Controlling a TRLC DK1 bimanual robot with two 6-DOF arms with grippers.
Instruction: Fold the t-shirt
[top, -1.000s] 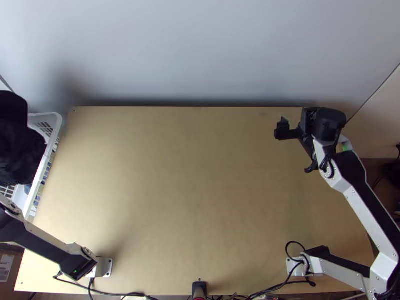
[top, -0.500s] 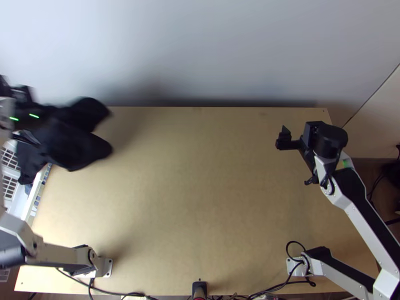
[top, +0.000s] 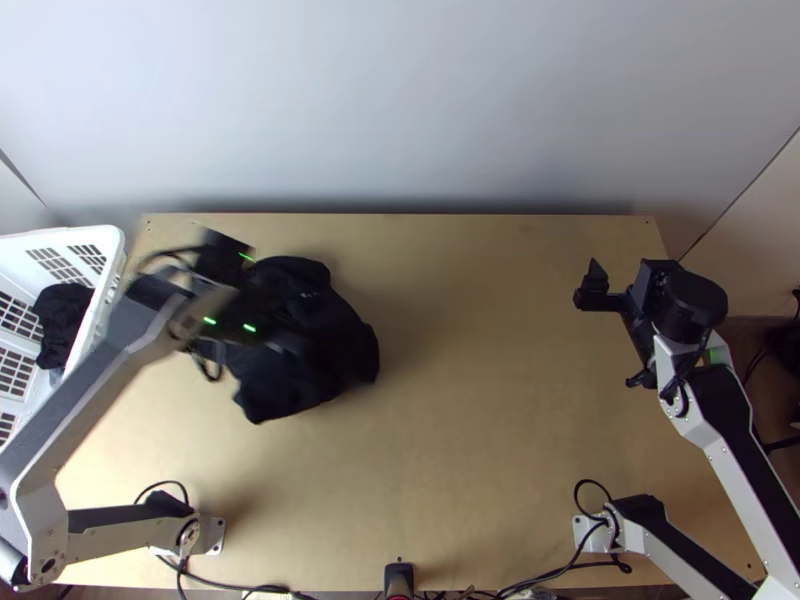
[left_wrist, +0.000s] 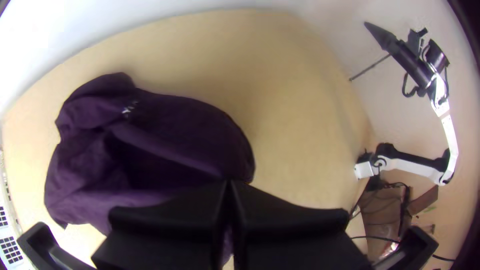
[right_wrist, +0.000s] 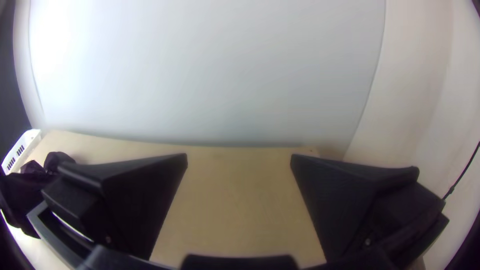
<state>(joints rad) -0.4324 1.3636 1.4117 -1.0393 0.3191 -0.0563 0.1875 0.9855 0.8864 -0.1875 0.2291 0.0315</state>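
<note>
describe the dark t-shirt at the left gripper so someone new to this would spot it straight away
Look at the light wooden table, on its left half in the top view, near the white basket. The t-shirt is the dark, bunched cloth in the left gripper. A small pale print shows on it, and unlike the dark cloth inside the basket, it is outside.

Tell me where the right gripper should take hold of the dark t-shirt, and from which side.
Best, I'd say, pinch the dark t-shirt at its rounded outer edge, bringing the open right gripper in from the right arm's side. The shirt is bunched, but that edge bulges toward that arm, away from the left gripper.
</note>
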